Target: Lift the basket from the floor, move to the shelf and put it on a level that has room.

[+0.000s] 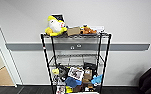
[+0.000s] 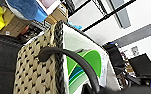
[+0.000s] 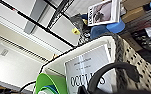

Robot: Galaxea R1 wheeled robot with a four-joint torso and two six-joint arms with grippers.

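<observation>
At my left wrist, the basket (image 2: 38, 72) sits close in front of the shelf (image 1: 76, 63), level with its cluttered lower tier: cream weave, dark speckles, braided dark rim, a black cable arching over it. Whether my jaws are apart or clamped, I cannot tell on either side. On the shelf, thin black wire; a yellow plush (image 1: 55, 25) up top, the level (image 1: 76, 60) below it bare, clutter lower. At my right wrist, a printed card (image 3: 89, 71) leans inside the basket.

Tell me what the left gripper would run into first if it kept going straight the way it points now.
Most likely the shelf's cluttered lower tier: in the left wrist view the basket sits right before the camera, with the cardboard box and blue plush beyond its rim. Depth is unclear.
</observation>
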